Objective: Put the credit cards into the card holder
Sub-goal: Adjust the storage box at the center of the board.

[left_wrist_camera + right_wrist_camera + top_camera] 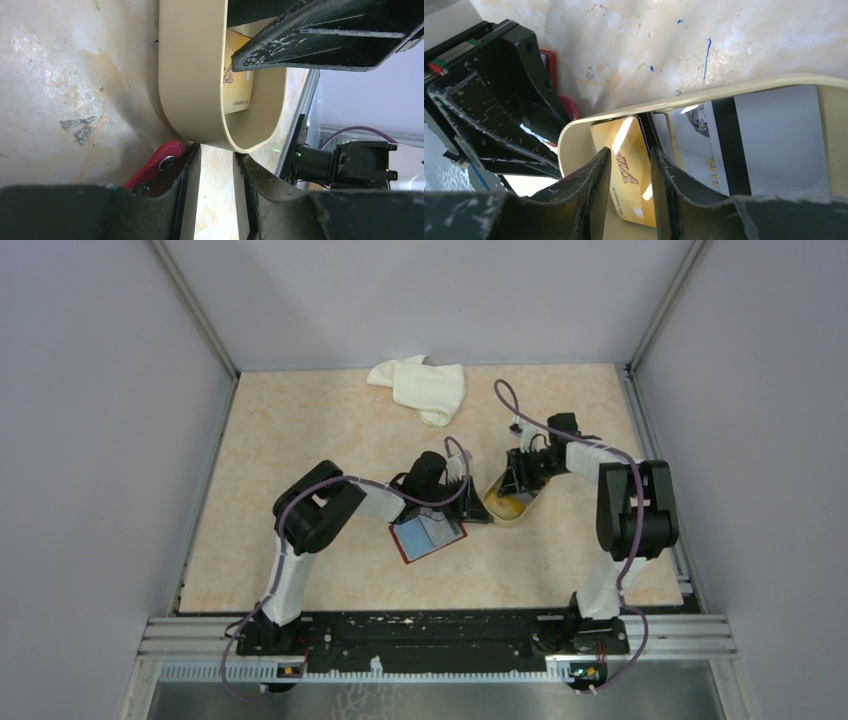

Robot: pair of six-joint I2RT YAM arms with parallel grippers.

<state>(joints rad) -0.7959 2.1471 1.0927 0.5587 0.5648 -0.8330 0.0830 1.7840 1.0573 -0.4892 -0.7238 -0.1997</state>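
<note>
Centrally, on the pale marbled worktop (300, 440), you are looking at the card holder (428, 537) lying open and flat, its dark red border framing a bluish inner face. It is sitting just left of the beige tray (190, 75); whether the two are touching cannot be told. Your left tool (216, 155) is resting low at the holder's upper right corner, beside the tray's rounded end. Its jaws are standing narrowly apart, with bare worktop showing between them and nothing gripped. In the left wrist view the holder's red snap tab (157, 162) is poking out right against the outer side of one finger.

Your right tool (630, 152) is reaching down into the tray at the end nearest the holder. Its jaws are standing at a narrow gap over a gold card (621, 140), whose printed face is showing between the fingers. They are not pinching that card, only standing over it. Farther along the tray, a white card with a black stripe (774, 145) is lying flat beside the gold one. The two tools are sitting close together, tips near but apart. A crumpled white cloth (420, 388) is lying at the far edge of the worktop, well apart from everything else.
</note>
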